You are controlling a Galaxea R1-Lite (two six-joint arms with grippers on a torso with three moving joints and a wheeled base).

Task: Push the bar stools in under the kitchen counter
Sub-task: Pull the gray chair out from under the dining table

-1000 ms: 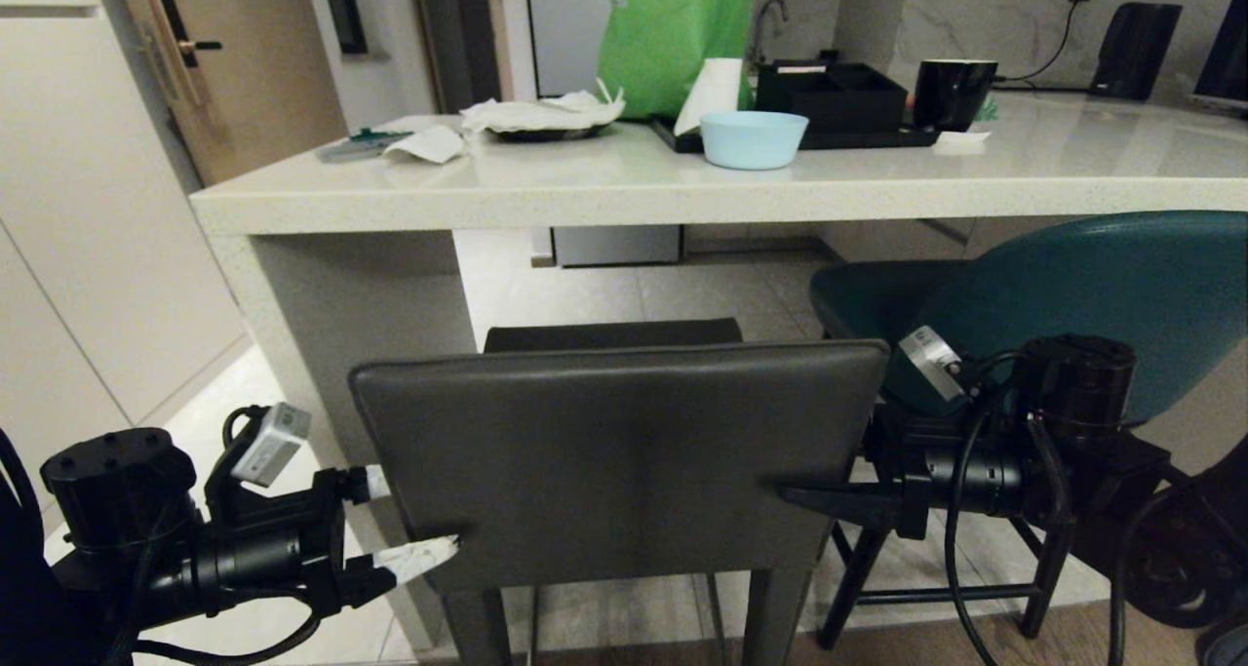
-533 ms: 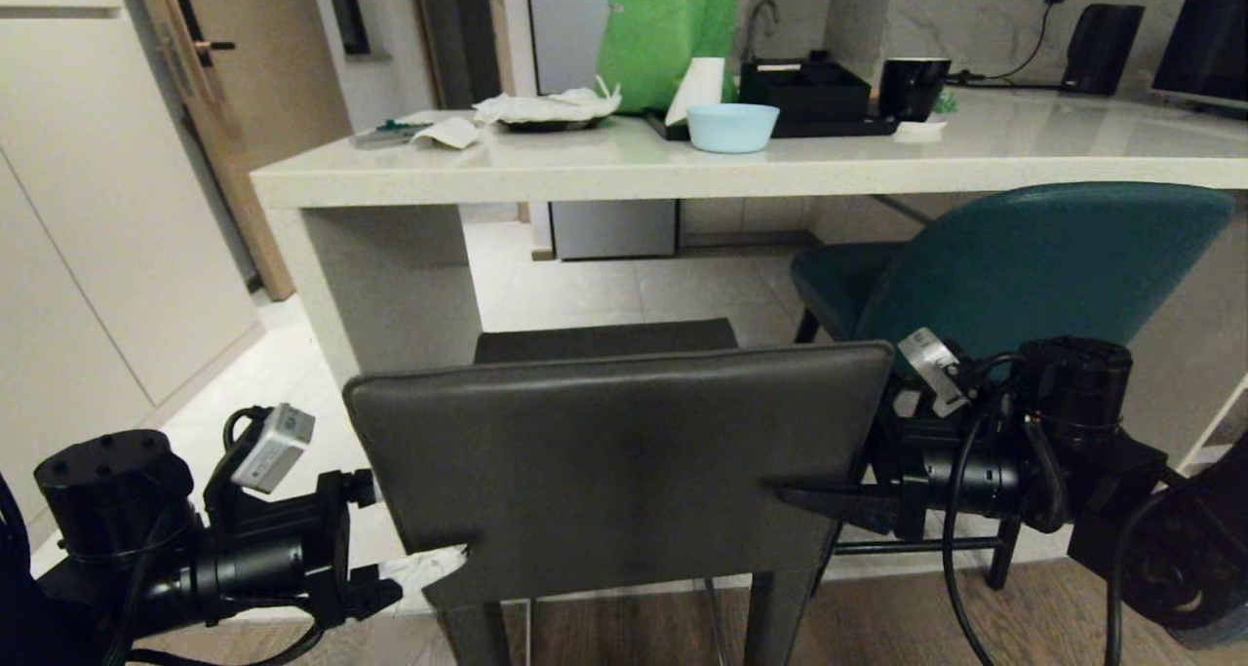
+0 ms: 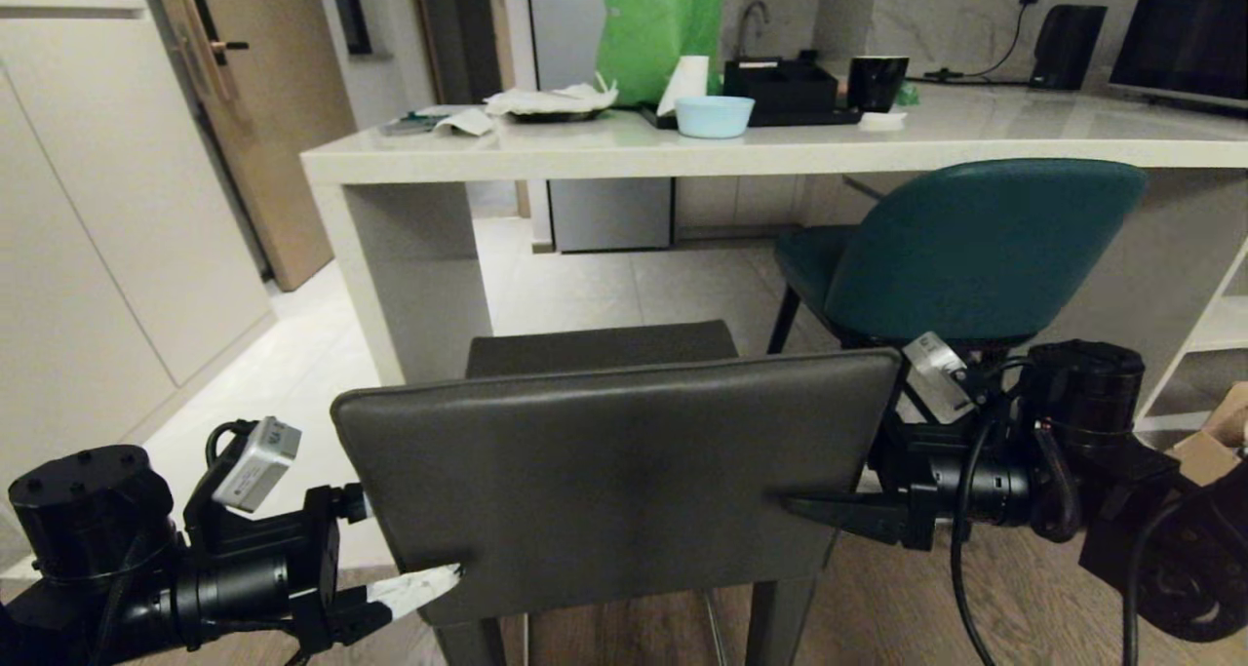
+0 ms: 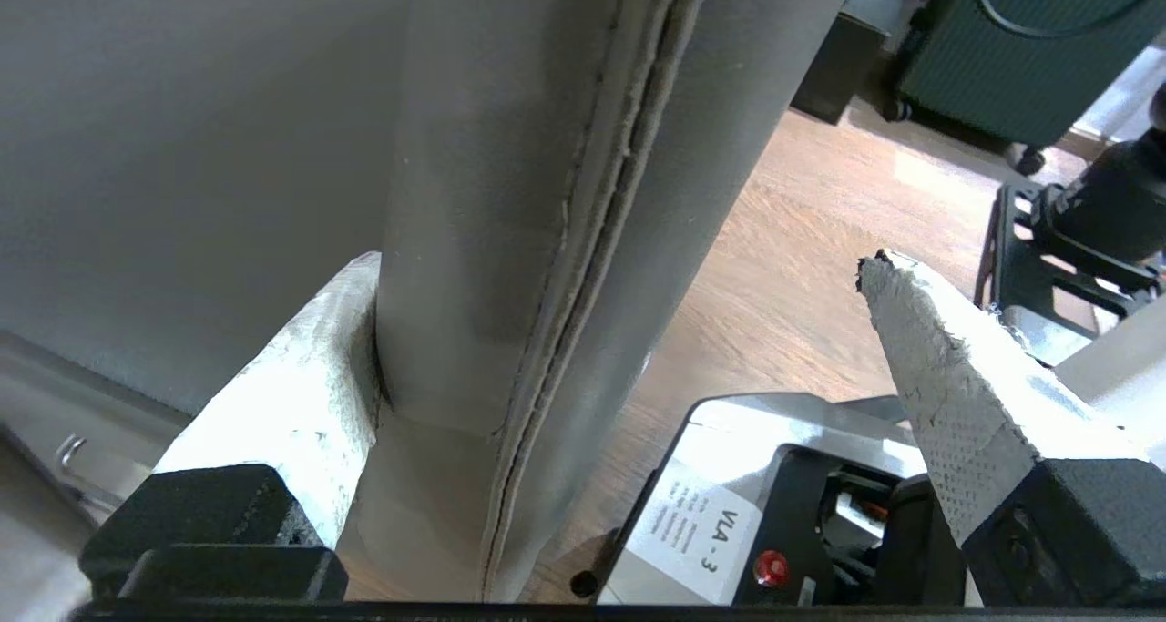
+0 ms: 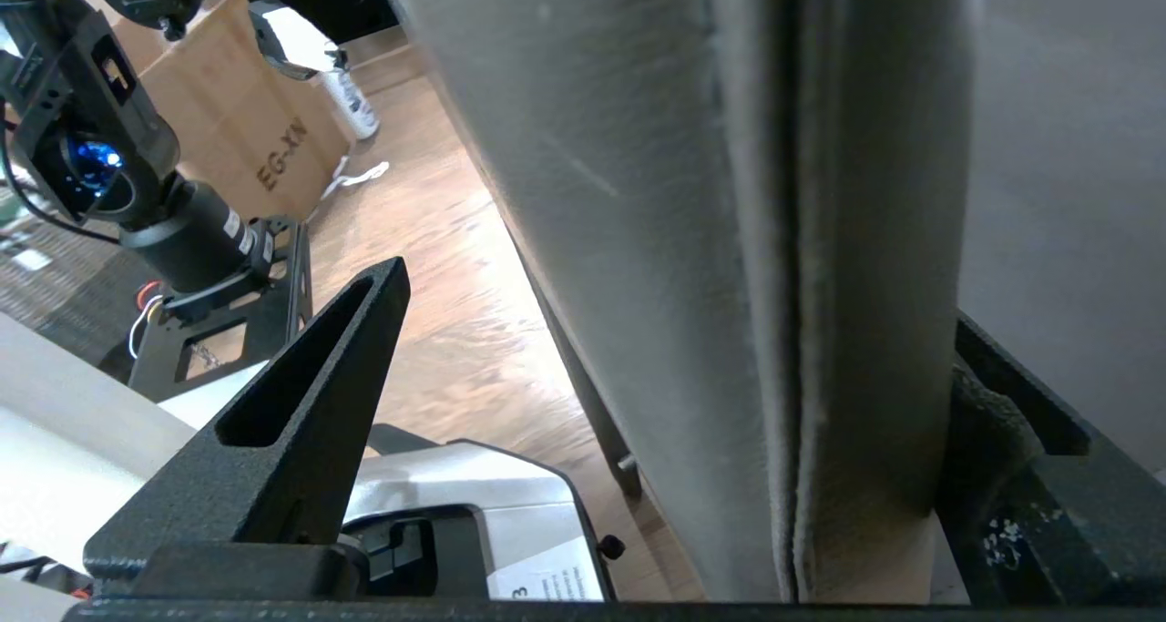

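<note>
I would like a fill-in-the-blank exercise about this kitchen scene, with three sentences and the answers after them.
1. Both open pincers, the left pincer and the right pincer, straddle the side edges of the backrest of the dark ____ square-backed bar stool.
2. The teal padded bar stool with black legs stands to the robot's ____ of that stool.
3. On the off-white speckled stone kitchen counter sits a pale ____ bowl.

Missing words: grey; right; blue

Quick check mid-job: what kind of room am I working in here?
Most likely a home kitchen with a breakfast bar: a stone kitchen counter with a tap behind it, a light blue bowl on top, and bar stools drawn up.
</note>
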